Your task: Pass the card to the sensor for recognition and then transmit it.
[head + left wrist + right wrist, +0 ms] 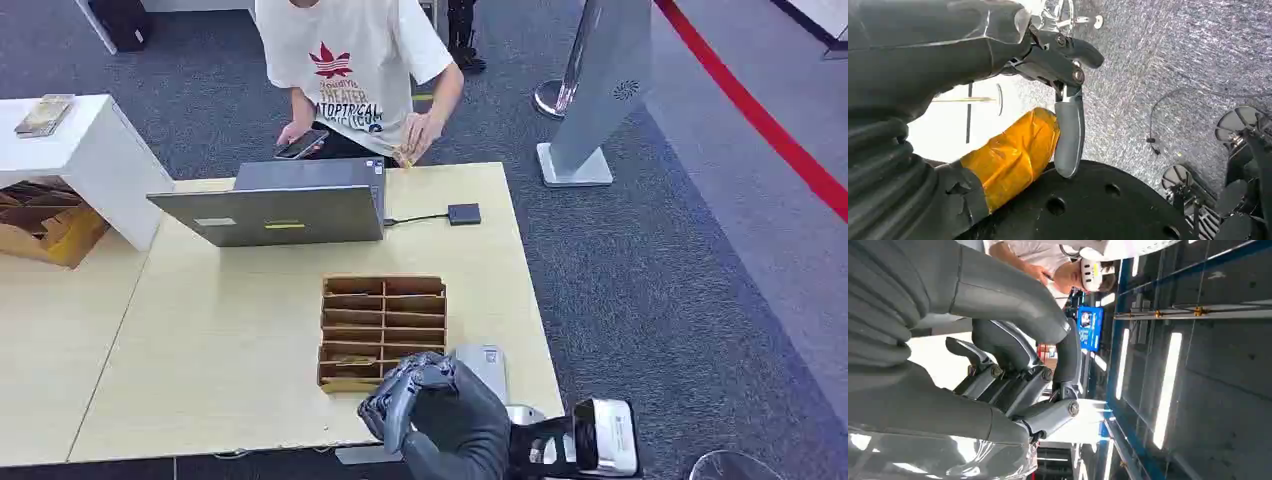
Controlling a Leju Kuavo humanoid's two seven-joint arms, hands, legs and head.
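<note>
Right at the bottom edge of my head view, the robot's dark grey right hand (425,400) is hovering over the near edge of the pale wooden table (220,340). Its fingers are curling inward; in the right wrist view the right hand (1018,385) is showing bent fingers bunched close, and I cannot tell whether anything is sitting between them. A flat grey card-like piece (485,362) is lying just at the hand's 1 o'clock, touching or nearly so; I cannot tell which.

At 11 o'clock from the hand, the brown wooden slotted organiser tray (383,330) is resting flat on the table. Farther out at 12 o'clock, the small dark square sensor box (463,213) is sitting on its cable beside the open grey laptop (285,205).

A person in a white printed t-shirt (350,60) is standing at the far edge, holding a phone (301,144).

In the left wrist view, the left hand (1058,65) is hanging over grey carpet (1173,50), fingers apart, gripping nothing.
</note>
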